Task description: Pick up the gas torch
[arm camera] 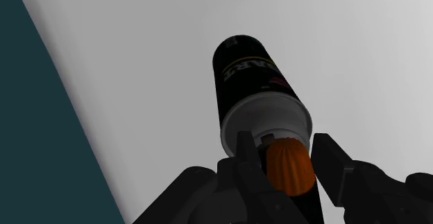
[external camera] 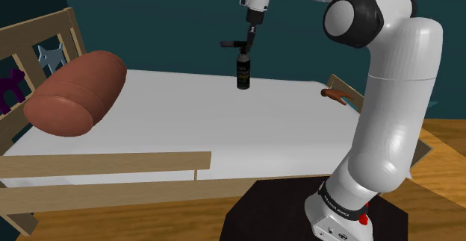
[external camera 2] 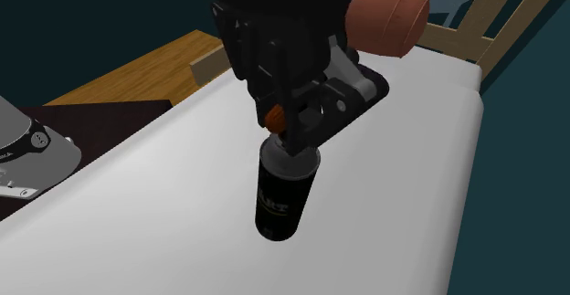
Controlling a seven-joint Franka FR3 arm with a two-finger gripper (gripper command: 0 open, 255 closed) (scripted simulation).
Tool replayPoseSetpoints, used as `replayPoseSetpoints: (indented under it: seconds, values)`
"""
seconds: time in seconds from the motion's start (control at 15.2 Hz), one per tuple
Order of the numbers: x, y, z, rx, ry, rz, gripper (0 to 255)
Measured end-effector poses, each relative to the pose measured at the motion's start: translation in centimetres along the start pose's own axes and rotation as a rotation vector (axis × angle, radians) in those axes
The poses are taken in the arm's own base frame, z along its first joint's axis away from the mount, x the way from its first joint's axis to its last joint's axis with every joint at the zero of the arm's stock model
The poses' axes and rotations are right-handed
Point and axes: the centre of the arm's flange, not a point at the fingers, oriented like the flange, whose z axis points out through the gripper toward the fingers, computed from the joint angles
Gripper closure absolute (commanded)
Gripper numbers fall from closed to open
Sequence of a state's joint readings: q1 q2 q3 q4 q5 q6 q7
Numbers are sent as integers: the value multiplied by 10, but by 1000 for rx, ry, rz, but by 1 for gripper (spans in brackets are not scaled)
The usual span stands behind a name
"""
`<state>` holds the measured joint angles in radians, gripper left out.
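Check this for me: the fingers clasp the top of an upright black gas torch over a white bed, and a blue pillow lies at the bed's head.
Wrong in one point: the pillow is reddish brown, not blue, as the shoulder view shows. The rest stands: the fingers clasp the top of the upright black gas torch over the white bed.

You're looking at a bed: its white mattress [external camera: 187, 120] spreads across the shoulder view, framed in pale wood, with a low side rail [external camera: 104, 165] along the near edge and a slatted headboard [external camera: 33, 34] at that view's left. A reddish-brown bolster [external camera: 75, 94] lies by the headboard, where a grey-blue cat figure [external camera: 51, 56] and a purple one [external camera: 9, 89] show between the slats. Behind stands a dark teal wall [external camera: 149, 16], and wooden floor [external camera: 448, 187] shows at the right.
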<state>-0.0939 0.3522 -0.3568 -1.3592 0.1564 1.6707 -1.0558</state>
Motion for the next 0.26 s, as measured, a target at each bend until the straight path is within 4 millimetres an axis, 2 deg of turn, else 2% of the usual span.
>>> replayPoseSetpoints:
  seconds: [0.26]
  values:
    - [0, -2, -18, 0, 0, 0, 255]
